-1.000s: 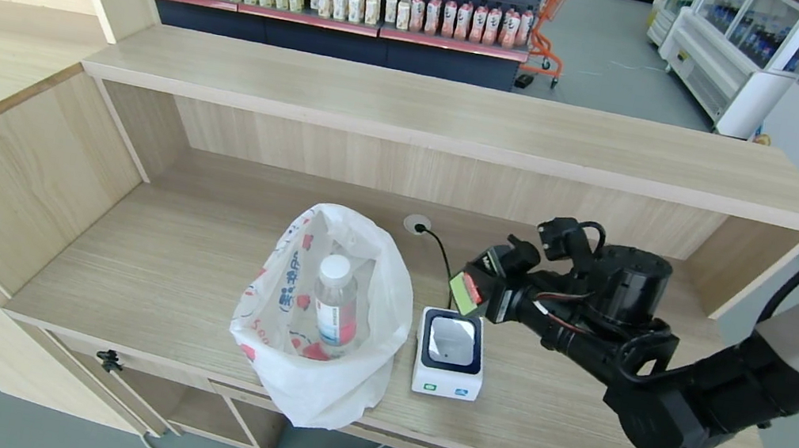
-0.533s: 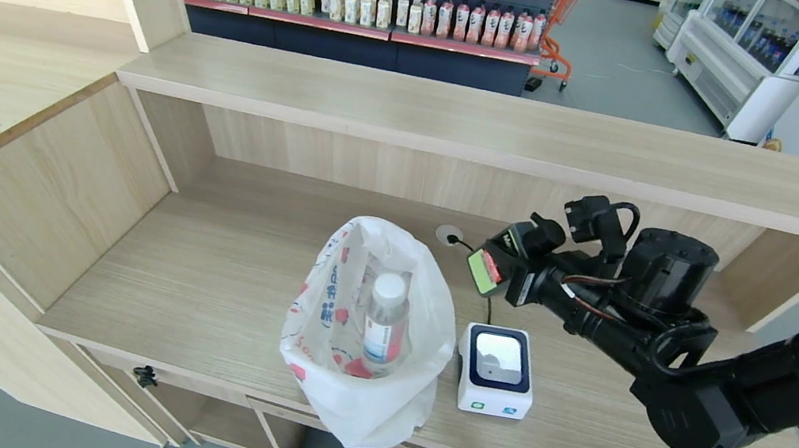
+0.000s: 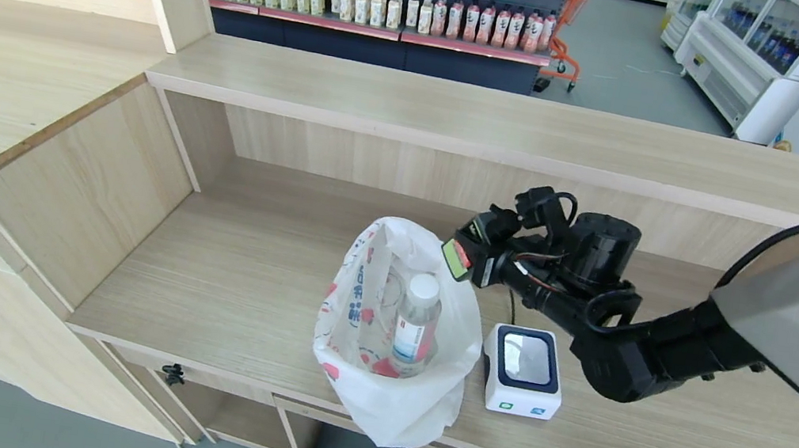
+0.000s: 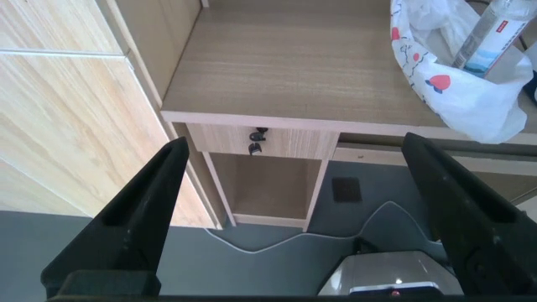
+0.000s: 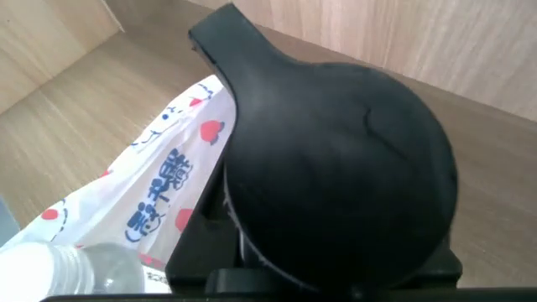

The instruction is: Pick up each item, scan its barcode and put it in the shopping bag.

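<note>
Shopping bag (image 3: pixel 402 409): thin white crinkled plastic with red and blue print, mouth gaping upward. It stands near the front edge of the pale wood-grain surface (image 3: pixel 240 271), its soft bottom bulging slightly over that edge.

Left hand (image 4: pixel 295 143): two black wedge-shaped fingers spread wide with nothing between them. It hangs low before the surface's front edge, with the bag (image 4: pixel 453 84) off to one side.

Inside the bag is a clear plastic bottle (image 3: pixel 418 323), cylindrical, with a white screw cap and a red-and-white label. Its long axis is close to vertical, cap up, leaning a little against the bag wall. Its cap and shoulder also show at the bag's (image 5: pixel 159 184) edge in the right wrist view (image 5: pixel 75 268).

Thick black item (image 3: pixel 453 259): rounded, with a tab and a green-and-red label on its end. It is held in the air just over the bag's right rim. The label is turned toward the bag and the long side slants.

Right hand (image 3: pixel 471 255): black, pinching that item at its fingertips.

Scanner (image 3: pixel 524 360): white rounded box whose dark-framed glossy window faces up. It sits just right of the bag and below the right arm. A black cable runs back from it.
</note>
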You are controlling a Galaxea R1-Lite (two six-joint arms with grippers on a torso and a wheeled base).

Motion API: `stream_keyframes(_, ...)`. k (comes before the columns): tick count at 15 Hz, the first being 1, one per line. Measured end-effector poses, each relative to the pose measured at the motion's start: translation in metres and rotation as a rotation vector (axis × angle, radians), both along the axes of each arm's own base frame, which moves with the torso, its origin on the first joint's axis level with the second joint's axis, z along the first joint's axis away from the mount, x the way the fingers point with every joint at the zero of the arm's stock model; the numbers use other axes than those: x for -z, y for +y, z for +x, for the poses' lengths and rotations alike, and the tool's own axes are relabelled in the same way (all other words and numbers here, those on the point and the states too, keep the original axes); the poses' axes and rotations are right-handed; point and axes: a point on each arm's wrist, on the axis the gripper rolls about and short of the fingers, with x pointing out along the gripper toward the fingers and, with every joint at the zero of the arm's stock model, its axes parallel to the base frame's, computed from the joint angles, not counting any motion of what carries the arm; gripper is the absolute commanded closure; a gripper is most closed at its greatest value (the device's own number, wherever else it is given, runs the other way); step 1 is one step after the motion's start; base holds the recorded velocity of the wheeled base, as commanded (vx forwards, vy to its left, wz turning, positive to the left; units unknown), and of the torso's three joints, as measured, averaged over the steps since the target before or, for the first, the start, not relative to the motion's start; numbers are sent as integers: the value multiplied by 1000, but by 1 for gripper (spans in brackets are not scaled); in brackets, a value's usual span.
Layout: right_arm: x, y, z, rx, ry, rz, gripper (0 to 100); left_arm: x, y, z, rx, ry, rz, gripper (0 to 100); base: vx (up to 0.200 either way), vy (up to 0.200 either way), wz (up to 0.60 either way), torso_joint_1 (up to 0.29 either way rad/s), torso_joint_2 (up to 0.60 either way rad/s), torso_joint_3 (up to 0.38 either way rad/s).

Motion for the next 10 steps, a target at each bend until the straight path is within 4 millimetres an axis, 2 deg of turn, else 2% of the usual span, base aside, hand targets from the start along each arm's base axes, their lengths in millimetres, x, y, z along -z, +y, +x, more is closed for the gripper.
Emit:
stream_keyframes(6,39,8,11,-62,82,-22,100,0,0,0,1,0,0,0,0,0,0,0,0,0)
stream_keyframes(10,55,13,23,-78,84,-35,100,0,0,0,1,0,0,0,0,0,0,0,0,0)
